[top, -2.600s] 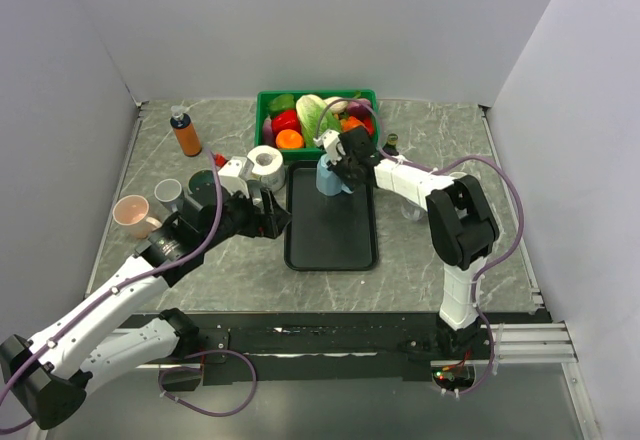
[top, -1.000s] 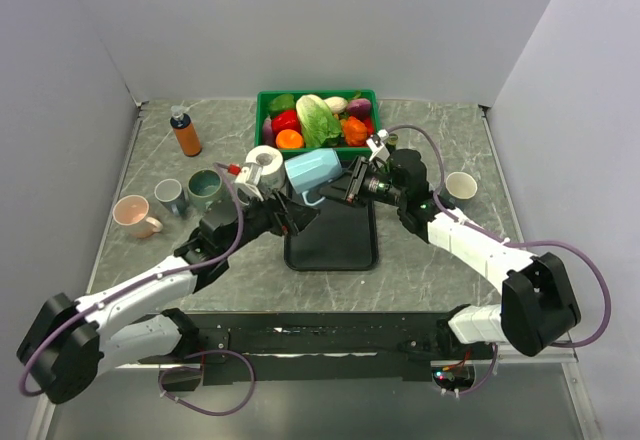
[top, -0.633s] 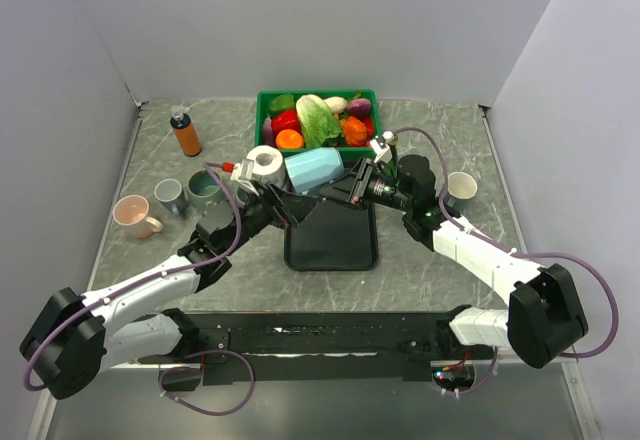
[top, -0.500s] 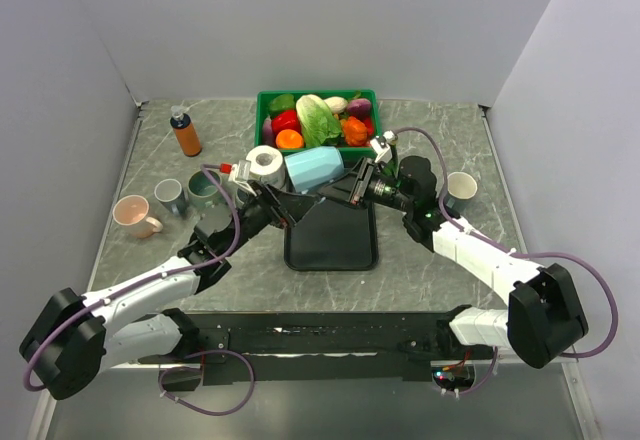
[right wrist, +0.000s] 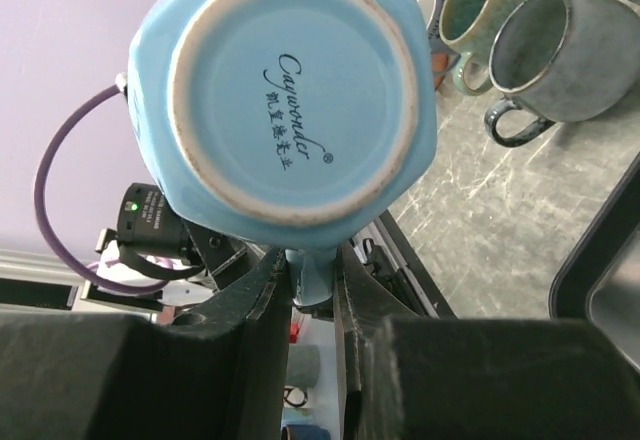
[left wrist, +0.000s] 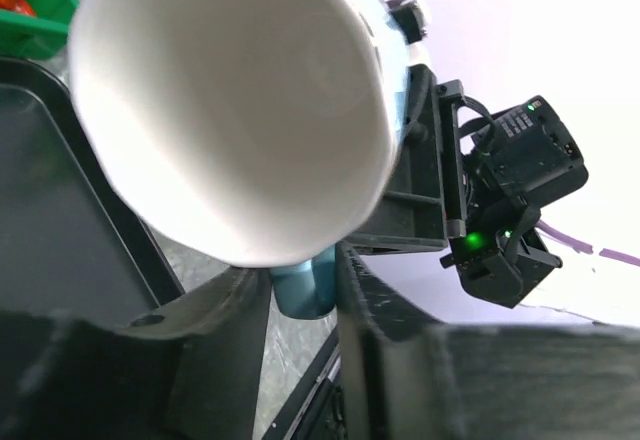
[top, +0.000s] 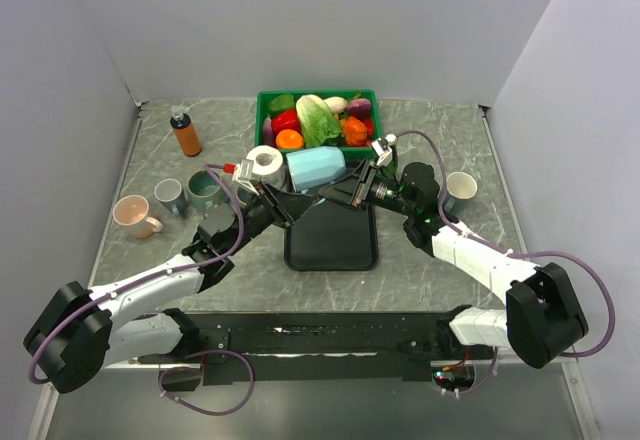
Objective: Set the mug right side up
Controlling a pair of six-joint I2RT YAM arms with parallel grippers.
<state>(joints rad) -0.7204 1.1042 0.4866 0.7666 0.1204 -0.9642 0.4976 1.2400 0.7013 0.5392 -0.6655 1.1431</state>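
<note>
A light blue mug (top: pixel 315 170) hangs on its side above the black tray (top: pixel 330 250), held between both arms. Its white mouth (left wrist: pixel 230 110) faces the left wrist camera, and its base (right wrist: pixel 295 90) faces the right wrist camera. My right gripper (top: pixel 338 192) is shut on the mug's handle (right wrist: pixel 312 272), one finger on each side. From the other side, my left gripper (top: pixel 290 203) is closing its fingers around the same handle (left wrist: pixel 305 285). The two grippers' fingertips nearly meet under the mug.
A green basket (top: pixel 262 110) of vegetables stands behind the tray. A white tape roll (top: pixel 265 160) lies beside it. A pink mug (top: pixel 132 215), a grey mug (top: pixel 168 196) and a green mug (top: pixel 205 188) stand at the left. An orange bottle (top: pixel 186 132) stands at the far left and another mug (top: pixel 460 188) at the right.
My left gripper has risen to the mug and its fingers have closed in on the handle. The right gripper has kept its hold, turning the mug onto its side in the air.
</note>
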